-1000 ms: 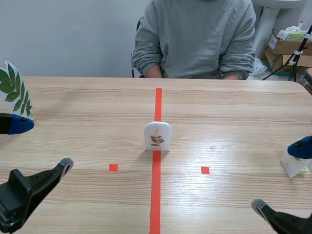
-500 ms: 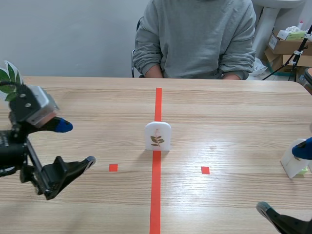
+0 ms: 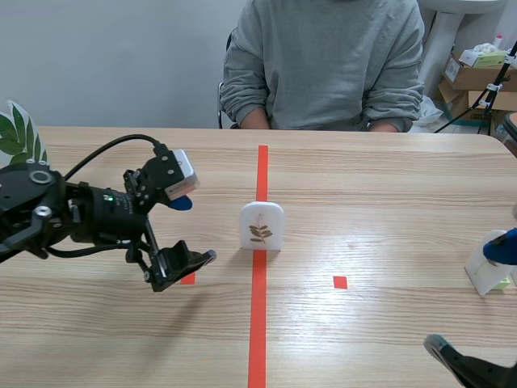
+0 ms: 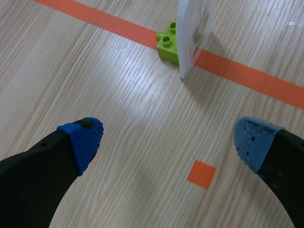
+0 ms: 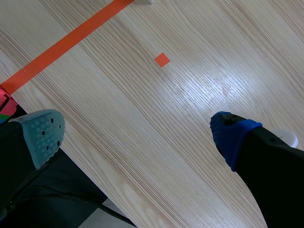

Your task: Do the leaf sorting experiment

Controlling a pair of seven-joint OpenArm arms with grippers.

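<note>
Approach step, I'd say — left gripper (image 3: 195,229) hovers just short of the leaf card (image 3: 261,225) standing on the red centre line (image 3: 262,162), fingers spread wide, nothing held. Right gripper (image 5: 137,128) sits high at its own side, spread too. Next move calls for straddling the card and pinching gently — perched on its green brick (image 4: 168,42), it could tip.

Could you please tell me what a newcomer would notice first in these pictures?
The left tool hangs open just left of a small white leaf card, which stands upright on the red tape line at the table's middle. A person in a grey sweatshirt sits across the table. A larger green-leaf card stands at the far left edge.
</note>
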